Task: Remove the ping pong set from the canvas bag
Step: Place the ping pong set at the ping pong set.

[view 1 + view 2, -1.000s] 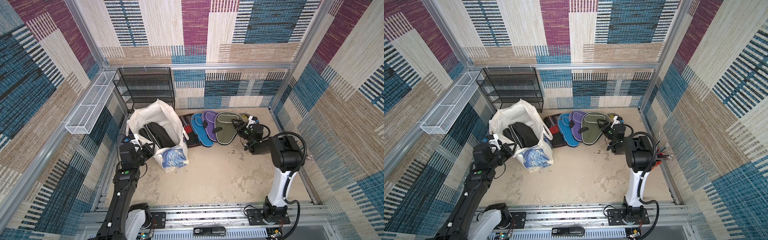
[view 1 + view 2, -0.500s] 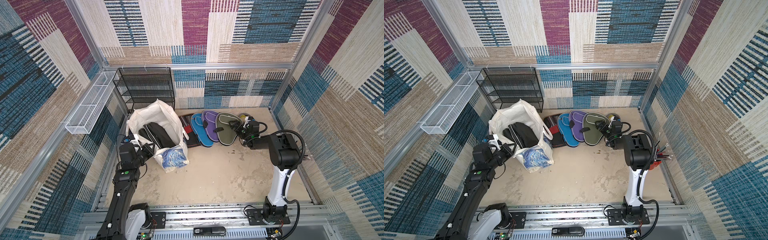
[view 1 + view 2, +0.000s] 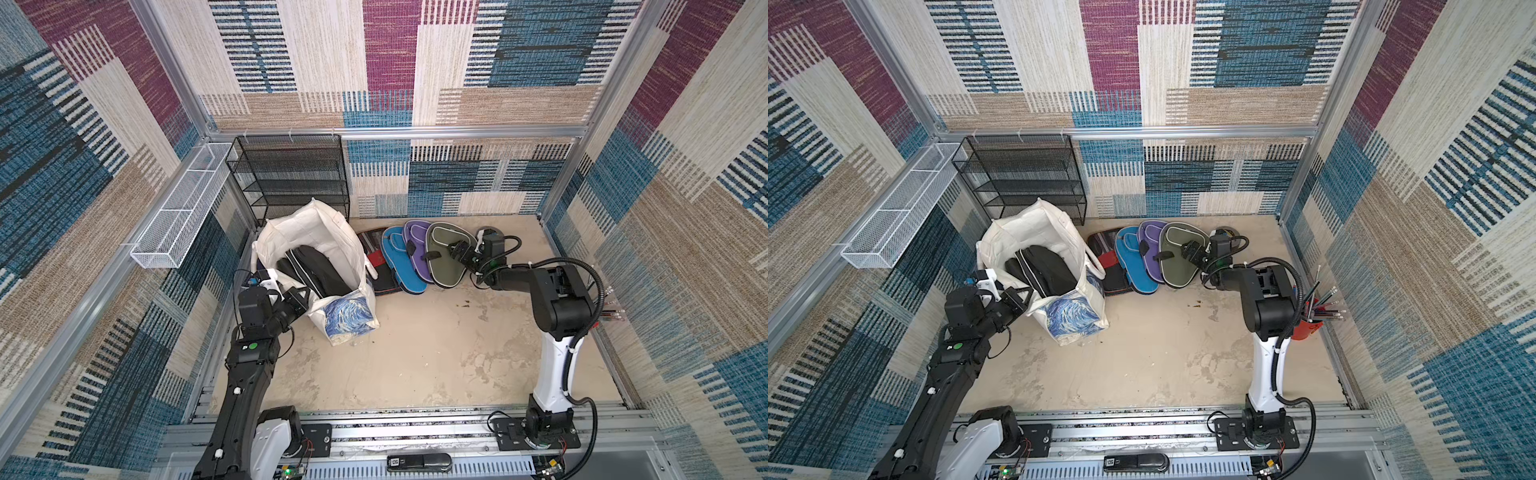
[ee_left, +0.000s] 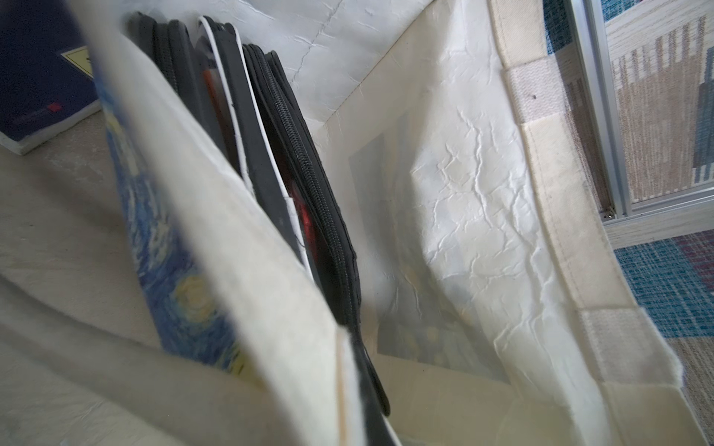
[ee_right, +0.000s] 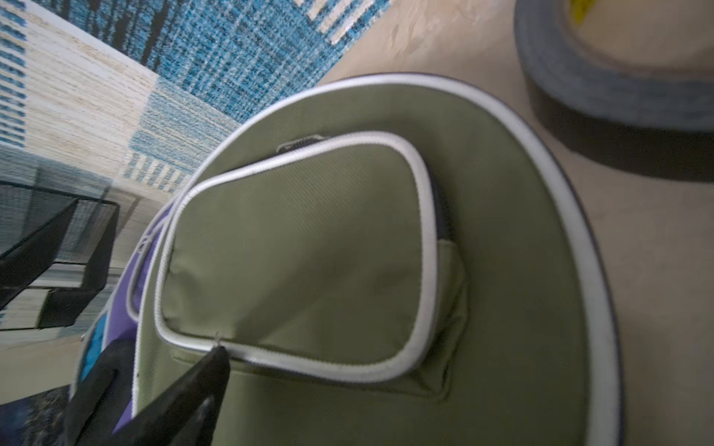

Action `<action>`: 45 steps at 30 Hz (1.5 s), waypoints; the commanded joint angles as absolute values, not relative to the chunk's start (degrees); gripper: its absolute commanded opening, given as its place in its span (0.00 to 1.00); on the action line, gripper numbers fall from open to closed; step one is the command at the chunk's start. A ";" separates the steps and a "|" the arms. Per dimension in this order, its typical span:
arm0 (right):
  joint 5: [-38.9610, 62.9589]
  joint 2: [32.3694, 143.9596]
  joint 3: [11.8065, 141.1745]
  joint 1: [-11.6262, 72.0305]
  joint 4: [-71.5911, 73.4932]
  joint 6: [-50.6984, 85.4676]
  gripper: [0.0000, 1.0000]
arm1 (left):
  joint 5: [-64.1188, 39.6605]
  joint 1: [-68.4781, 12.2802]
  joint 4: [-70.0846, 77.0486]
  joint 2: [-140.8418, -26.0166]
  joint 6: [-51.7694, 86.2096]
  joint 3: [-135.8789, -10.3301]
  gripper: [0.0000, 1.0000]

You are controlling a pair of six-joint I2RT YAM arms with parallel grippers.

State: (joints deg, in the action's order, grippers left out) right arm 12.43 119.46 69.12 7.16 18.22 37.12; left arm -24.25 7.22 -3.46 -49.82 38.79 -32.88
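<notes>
The cream canvas bag [image 3: 320, 232] [image 3: 1034, 228] stands open at the left, its blue print facing the front. Black zipped paddle cases [image 3: 316, 274] [image 3: 1044, 270] of the ping pong set stand upright inside it; the left wrist view shows them [image 4: 309, 193] against the bag's inner wall [image 4: 463, 193]. My left gripper [image 3: 300, 300] [image 3: 1017, 300] is shut on the bag's near rim. An olive green paddle case [image 3: 444, 266] [image 5: 347, 251] lies on the floor at the back. My right gripper [image 3: 459, 251] [image 3: 1192, 251] hovers open over it, holding nothing, one fingertip [image 5: 216, 359] at its white piping.
Blue [image 3: 399, 262] and purple [image 3: 415, 239] paddle cases and a dark flat item [image 3: 374, 253] lie between bag and olive case. A black wire rack [image 3: 291, 178] stands behind the bag, and a white wire basket [image 3: 178, 216] hangs on the left wall. Tape roll [image 5: 618, 96]; red pencil cup [image 3: 1308, 326].
The right gripper has opened wider and slid left over the olive case. The left arm and the bag have not moved.
</notes>
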 commanded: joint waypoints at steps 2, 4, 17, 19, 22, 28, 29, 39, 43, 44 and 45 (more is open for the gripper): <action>5.55 120.67 73.01 8.55 9.45 32.07 0.99 | -23.75 7.29 -1.93 -49.60 36.47 -33.24 0.00; 3.91 121.34 74.44 9.20 7.56 31.08 0.99 | -23.75 7.29 -1.80 -49.59 36.50 -33.16 0.00; -1.20 123.43 80.56 10.55 -1.97 26.73 0.99 | -23.58 7.30 -2.05 -48.92 36.46 -33.23 0.00; -1.77 122.82 81.04 10.79 -2.89 25.97 0.99 | -23.67 7.23 -1.79 -49.01 36.52 -33.25 0.00; -1.39 122.01 81.86 11.12 -4.19 25.15 0.99 | -23.71 7.28 -1.52 -49.13 36.59 -33.23 0.00; 0.00 120.28 83.70 11.95 -6.83 23.43 0.99 | -23.47 7.26 -1.65 -48.96 36.58 -33.25 0.00; 0.02 120.11 84.21 12.11 -7.38 23.09 0.99 | -23.51 7.27 -1.59 -48.89 36.54 -33.15 0.00; -0.24 119.83 86.29 12.22 -12.43 21.38 0.99 | -23.12 7.36 -2.14 -47.88 36.44 -33.33 0.00; -0.63 121.33 86.80 12.22 -13.92 20.47 0.99 | -23.12 7.26 -2.30 -47.86 36.39 -33.64 0.00; -0.85 121.70 87.14 12.17 -14.55 20.19 0.99 | -23.07 7.29 -2.31 -47.74 36.36 -33.67 0.00; -1.18 121.84 87.15 12.22 -14.79 19.99 0.99 | -23.12 7.30 -2.38 -47.77 36.31 -33.66 0.00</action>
State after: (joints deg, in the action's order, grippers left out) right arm -0.38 121.27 86.56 12.14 -13.28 21.32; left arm -23.92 7.27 -4.56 -47.99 38.79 -32.88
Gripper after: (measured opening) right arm 0.993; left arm 0.074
